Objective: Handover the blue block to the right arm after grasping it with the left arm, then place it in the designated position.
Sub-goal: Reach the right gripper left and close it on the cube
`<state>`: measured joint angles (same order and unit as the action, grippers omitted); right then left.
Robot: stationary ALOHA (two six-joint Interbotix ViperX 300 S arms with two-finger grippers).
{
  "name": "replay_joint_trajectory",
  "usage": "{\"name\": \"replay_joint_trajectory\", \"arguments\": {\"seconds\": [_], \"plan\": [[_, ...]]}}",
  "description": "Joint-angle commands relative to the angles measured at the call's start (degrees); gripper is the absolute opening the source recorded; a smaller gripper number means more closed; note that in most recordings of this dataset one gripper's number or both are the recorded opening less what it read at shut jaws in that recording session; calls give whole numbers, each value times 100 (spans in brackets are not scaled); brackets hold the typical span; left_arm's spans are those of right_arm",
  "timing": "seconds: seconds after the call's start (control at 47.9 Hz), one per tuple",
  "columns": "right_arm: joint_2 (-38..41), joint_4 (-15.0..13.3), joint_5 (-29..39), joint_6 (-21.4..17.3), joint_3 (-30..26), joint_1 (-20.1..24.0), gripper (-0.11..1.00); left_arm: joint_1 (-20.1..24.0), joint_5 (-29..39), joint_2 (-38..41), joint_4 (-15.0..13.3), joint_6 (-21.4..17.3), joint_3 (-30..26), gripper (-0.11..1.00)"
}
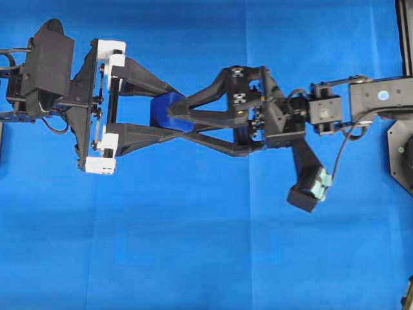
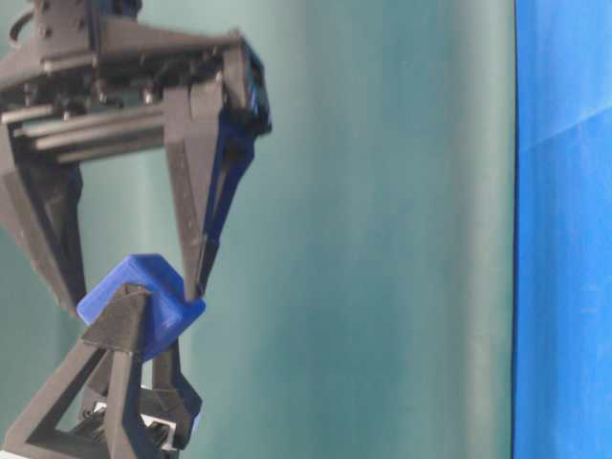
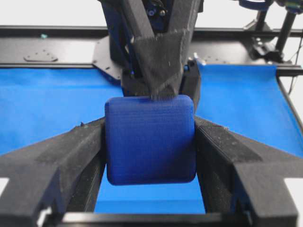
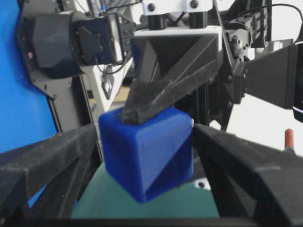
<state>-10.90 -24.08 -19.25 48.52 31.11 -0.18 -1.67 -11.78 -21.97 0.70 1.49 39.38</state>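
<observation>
The blue block hangs above the cloth at mid-table, pinched by its sides in my left gripper, the one with white brackets. In the left wrist view the block fills the gap, with both fingers pressed against it. My all-black right gripper reaches in from the right, turned a quarter turn relative to the left one. Its wide-spread fingers stand either side of the block; the left one shows a thin gap. A left finger lies along the block's upper face there.
Bright blue cloth covers the table below both arms. The right arm's base and frame stand at the right edge, and its wrist camera hangs below the forearm. A teal wall backs the table-level view.
</observation>
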Motion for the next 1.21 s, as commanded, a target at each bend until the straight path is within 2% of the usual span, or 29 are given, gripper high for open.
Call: {"name": "replay_joint_trajectory", "arguments": {"seconds": [0.0, 0.271, 0.355, 0.417, 0.563, 1.189], "plan": [[18, 0, -44, -9, -264, -9, 96, 18, -26, -62, -9, 9, -105, 49], [88, -9, 0, 0, -360, -9, 95, 18, -26, -62, -9, 9, -105, 49], [97, -18, 35, 26, -387, -18, 92, 18, -35, -62, -9, 9, -105, 49], [88, -18, 149, 18, -396, -18, 83, 18, -35, -62, -9, 9, -105, 49], [97, -18, 325, -9, -475, -44, 45, -18, -35, -97, -9, 0, -105, 49], [88, 18, 571, -44, -483, -44, 45, -53, 264, 79, -9, -114, -281, 49]]}}
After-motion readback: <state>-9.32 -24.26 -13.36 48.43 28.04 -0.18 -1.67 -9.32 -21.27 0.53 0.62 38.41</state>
